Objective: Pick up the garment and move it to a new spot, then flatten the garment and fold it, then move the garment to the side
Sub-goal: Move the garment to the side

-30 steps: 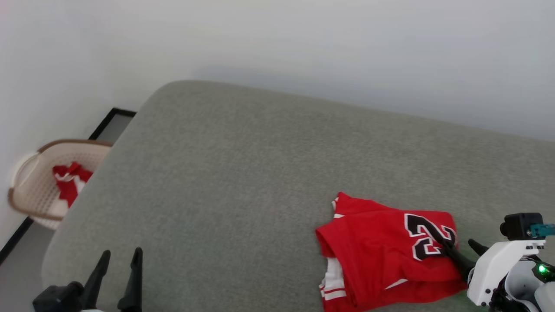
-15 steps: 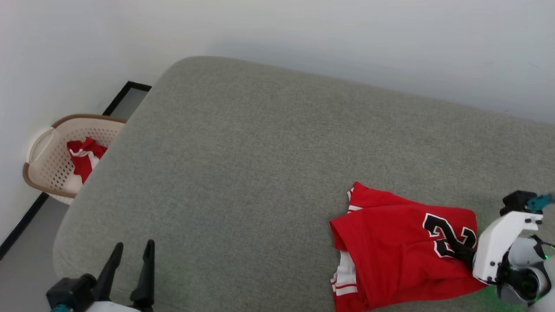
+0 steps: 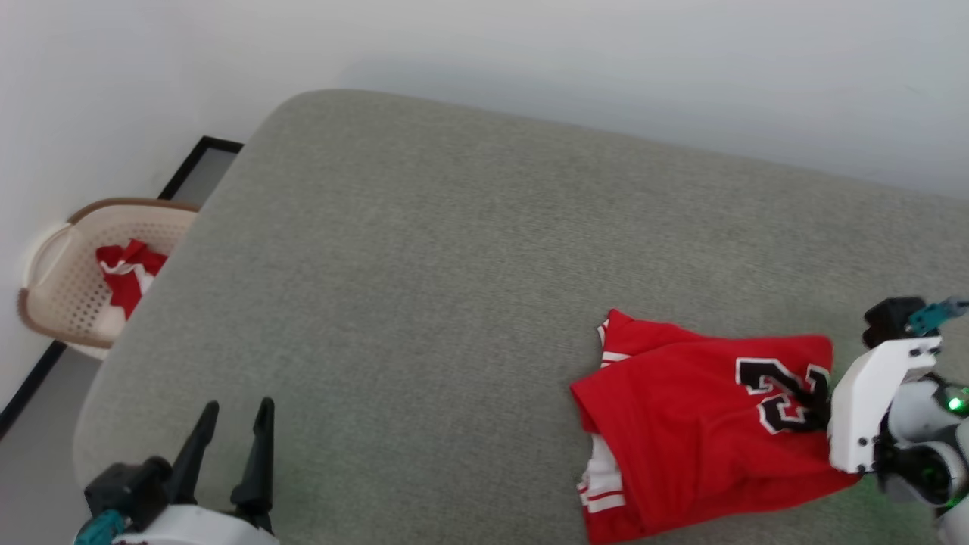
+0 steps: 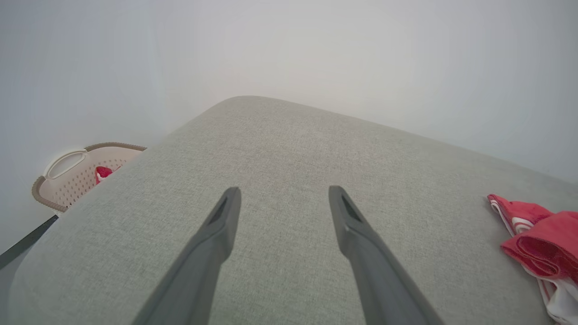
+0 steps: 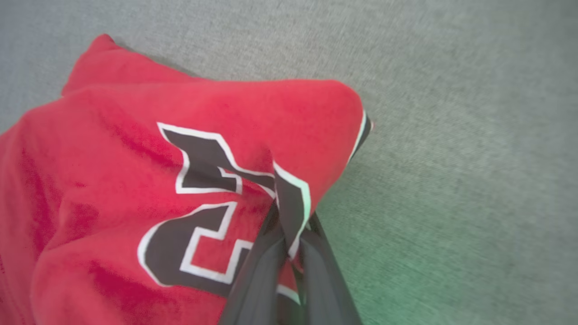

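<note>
- Garment (image 3: 681, 431): a red bundle, folded over itself, lying on the grey bed (image 3: 454, 265) in the robot's near-right area.
- Long axis: runs roughly left to right across the head view.
- Right end: carries the black, white-outlined number print (image 3: 783, 393), next to the right arm.
- Left end: points toward the middle of the bed. A white sleeve (image 3: 602, 484) with red-striped trim sticks out from under the red layer at the lower-left corner. A second striped edge shows at the upper-left corner.
- Right hand (image 5: 286, 225): fingers pressed together, pinching a raised fold of the garment on the number print. The cloth peaks into a ridge at the pinch, and the rest of the garment lies on the bed.
- Left hand (image 3: 236, 409): fingers spread and holding nothing, above the bed's near-left part. It is well apart from the garment, fingers pointing toward the far wall.
- Basket (image 3: 53, 265): beige and perforated, with a brown rim, on the floor beside the bed's left edge. It contains red-and-white cloth (image 3: 125, 272).
</note>
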Robot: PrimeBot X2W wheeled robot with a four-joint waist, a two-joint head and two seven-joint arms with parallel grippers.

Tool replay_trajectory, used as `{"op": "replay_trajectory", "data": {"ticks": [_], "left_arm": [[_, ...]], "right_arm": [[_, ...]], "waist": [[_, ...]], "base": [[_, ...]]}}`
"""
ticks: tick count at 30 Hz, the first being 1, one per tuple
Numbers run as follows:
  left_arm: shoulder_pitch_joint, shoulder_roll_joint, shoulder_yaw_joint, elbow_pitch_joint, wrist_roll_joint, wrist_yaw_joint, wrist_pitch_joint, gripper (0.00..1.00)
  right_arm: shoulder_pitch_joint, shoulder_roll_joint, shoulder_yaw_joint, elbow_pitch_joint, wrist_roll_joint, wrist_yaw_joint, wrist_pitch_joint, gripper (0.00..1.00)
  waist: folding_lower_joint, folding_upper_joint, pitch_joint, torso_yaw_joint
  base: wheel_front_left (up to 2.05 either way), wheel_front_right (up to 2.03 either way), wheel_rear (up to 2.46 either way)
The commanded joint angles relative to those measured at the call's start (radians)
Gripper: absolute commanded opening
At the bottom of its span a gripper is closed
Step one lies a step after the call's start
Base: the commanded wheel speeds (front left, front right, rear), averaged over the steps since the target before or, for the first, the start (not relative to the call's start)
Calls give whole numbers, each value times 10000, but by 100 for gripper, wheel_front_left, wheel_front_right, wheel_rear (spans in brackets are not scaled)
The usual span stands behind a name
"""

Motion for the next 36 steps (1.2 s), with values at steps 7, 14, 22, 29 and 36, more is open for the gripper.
{"op": "replay_trajectory", "data": {"ticks": [7,14,22,29,36], "left_arm": [[-514,114,-125,-103,198,-51,-48,100],[-1200,138,-441,-103,314,-70,-49,100],[-2201,339,-926,34,359,-72,-51,100],[-3051,643,-1349,80,301,-75,-52,100],[-3997,985,-2030,243,212,-77,-51,100]], "right_arm": [[207,-1005,340,-1535,-136,-17,-48,0],[51,-1889,702,-2766,-136,-17,-333,0],[-483,-2654,761,-3167,-35,-17,-572,0],[-1457,-3216,1085,-2799,33,-17,-1134,0],[-2511,-3780,1662,-1982,-92,-17,-2160,0]], "waist": [[0,-1,79,-668],[0,-1,394,-1400],[0,-1,944,-2441],[0,-1,1557,-3504],[0,-1,2186,-4290]], "base": [[0,0,0],[0,0,0],[0,0,0],[0,0,0],[0,0,0]]}}
